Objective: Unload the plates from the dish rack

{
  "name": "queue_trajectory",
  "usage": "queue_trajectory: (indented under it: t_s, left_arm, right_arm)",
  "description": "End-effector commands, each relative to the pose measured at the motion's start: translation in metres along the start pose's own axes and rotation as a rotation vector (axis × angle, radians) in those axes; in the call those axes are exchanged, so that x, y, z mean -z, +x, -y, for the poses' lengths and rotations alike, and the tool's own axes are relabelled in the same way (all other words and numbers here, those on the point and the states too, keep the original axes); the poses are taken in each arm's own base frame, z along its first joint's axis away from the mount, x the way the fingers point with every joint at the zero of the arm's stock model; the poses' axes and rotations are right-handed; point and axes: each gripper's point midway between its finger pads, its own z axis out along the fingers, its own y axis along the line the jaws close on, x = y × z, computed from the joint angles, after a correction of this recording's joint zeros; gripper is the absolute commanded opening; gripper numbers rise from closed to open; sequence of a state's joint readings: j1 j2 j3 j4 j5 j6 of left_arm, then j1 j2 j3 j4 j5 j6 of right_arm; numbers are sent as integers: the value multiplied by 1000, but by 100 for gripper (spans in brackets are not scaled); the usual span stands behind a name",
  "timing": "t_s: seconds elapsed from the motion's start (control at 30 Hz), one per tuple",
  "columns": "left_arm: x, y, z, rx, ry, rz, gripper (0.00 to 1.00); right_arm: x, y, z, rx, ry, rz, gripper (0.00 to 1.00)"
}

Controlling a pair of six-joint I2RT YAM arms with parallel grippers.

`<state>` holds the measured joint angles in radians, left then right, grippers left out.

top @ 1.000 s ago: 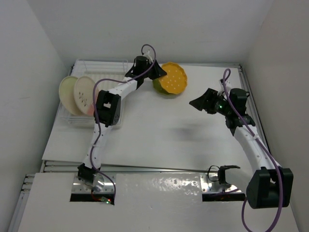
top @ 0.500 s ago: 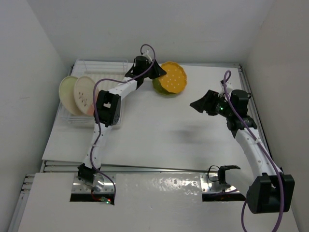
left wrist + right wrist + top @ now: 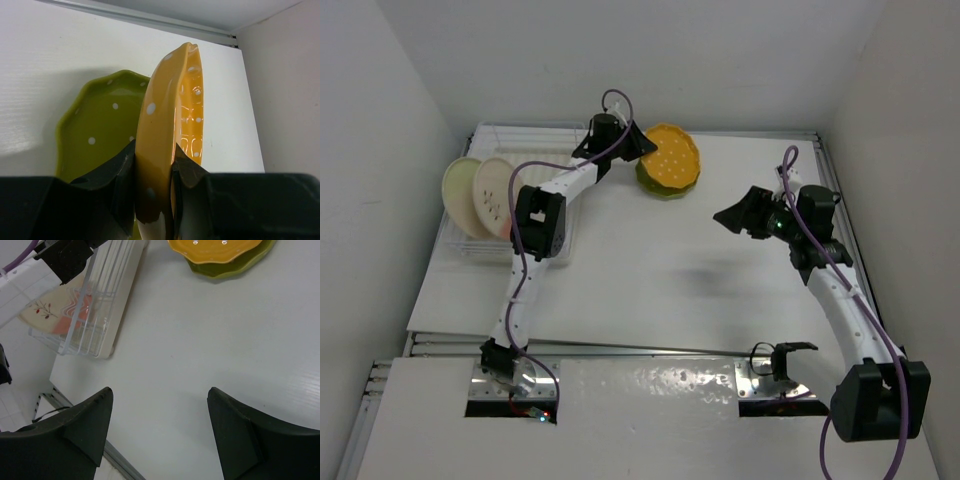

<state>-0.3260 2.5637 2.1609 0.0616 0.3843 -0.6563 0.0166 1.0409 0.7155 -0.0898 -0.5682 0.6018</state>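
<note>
Plates, four, catalogued left to right across the overhead frame: pale green-cream plate [image 3: 461, 185] and cream-and-pink plate [image 3: 496, 192] stood on edge in the dish rack [image 3: 520, 135] at upper left; the orange plate [image 3: 671, 158] and the lime green plate [image 3: 653, 184] were out of the rack at upper centre, on the tabletop. Change noted over the last second: the orange plate, pinched at its rim by the left gripper [image 3: 642, 146], had shifted slightly up and left and sat more squarely over the green one; the wrist view showed it tilted on edge, its lower rim beside the green plate's bowl, both black fingers [image 3: 122, 182] clamped on it. Judgement: second plate was being lowered onto the first, so roughly half the unloading was done and two plates remained racked. Right gripper [image 3: 732, 214], at centre right, hung above the tabletop with jaws apart and nothing between them, having drifted only a little. Surface: white tabletop [image 3: 660, 280], matte, bare through the middle, a metal rail along its near edge. Room: plain white walls [image 3: 720, 60] closing in at left, back and right.
</note>
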Motion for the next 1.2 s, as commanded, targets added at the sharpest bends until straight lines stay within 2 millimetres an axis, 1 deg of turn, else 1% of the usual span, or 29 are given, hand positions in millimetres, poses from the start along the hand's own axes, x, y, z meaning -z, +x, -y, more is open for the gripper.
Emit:
queue_trajectory:
  t_s: [0.0, 0.07, 0.1, 0.2, 0.3, 0.33, 0.43, 0.47, 0.5, 0.57, 0.6, 0.63, 0.67, 0.7, 0.73, 0.8, 0.87, 0.97, 1.1, 1.13, 1.17]
  left_arm:
    - [15, -52, 60, -56, 161, 138, 0]
    - [12, -45, 51, -44, 132, 126, 0]
    - [10, -38, 45, -32, 119, 114, 0]
    - [6, -28, 35, -6, 102, 96, 0]
    - [3, -21, 26, 18, 74, 81, 7]
    - [2, -21, 23, 17, 65, 82, 13]
    - [-1, -12, 6, 13, -15, 62, 20]
    - [-2, -12, 5, -8, -30, 64, 22]
    - [-1, -11, -2, -12, -68, 65, 30]
    - [-1, -10, -5, -54, -96, 64, 41]
    - [-1, -11, -9, -71, -128, 69, 50]
    - [0, -6, -14, -79, -158, 52, 54]
    - [0, -7, -16, -111, -181, 60, 62]
    - [0, -5, -17, -126, -194, 57, 66]
    - [0, -2, -17, -156, -209, 44, 68]
    - [1, -2, -19, -190, -236, 50, 70]
    - [0, -1, -16, -240, -248, 52, 71]
    - [2, -5, -14, -327, -306, 78, 70]
    - [5, -10, -17, -417, -386, 101, 72]
    - [7, -13, -19, -434, -412, 111, 79]
    - [8, -14, -18, -466, -419, 109, 81]
  right_arm:
    - [3, -22, -15, 58, -29, 51, 75]
    - [3, -22, -15, 61, -25, 47, 75]
    - [3, -22, -15, 61, -25, 47, 75]
    - [2, -27, -15, 63, -24, 51, 75]
    - [1, -29, -17, 63, -31, 49, 75]
    - [0, -29, -17, 59, -31, 44, 75]
    - [-1, -31, -18, 65, -34, 44, 76]
    - [0, -33, -18, 67, -34, 48, 76]
    - [-1, -32, -18, 68, -35, 46, 76]
    - [-1, -31, -18, 69, -36, 44, 76]
    - [-1, -31, -18, 67, -37, 43, 76]
    - [-1, -31, -18, 68, -36, 42, 76]
    - [-1, -31, -18, 65, -37, 44, 76]
    - [-1, -31, -18, 64, -40, 42, 76]
    - [-1, -31, -19, 65, -41, 44, 76]
    - [-1, -32, -20, 65, -46, 44, 76]
    - [-1, -31, -20, 64, -47, 43, 76]
    - [0, -30, -20, 64, -47, 43, 76]
    - [1, -28, -20, 62, -48, 44, 76]
    - [1, -28, -20, 65, -49, 46, 76]
    - [2, -29, -21, 66, -49, 47, 76]
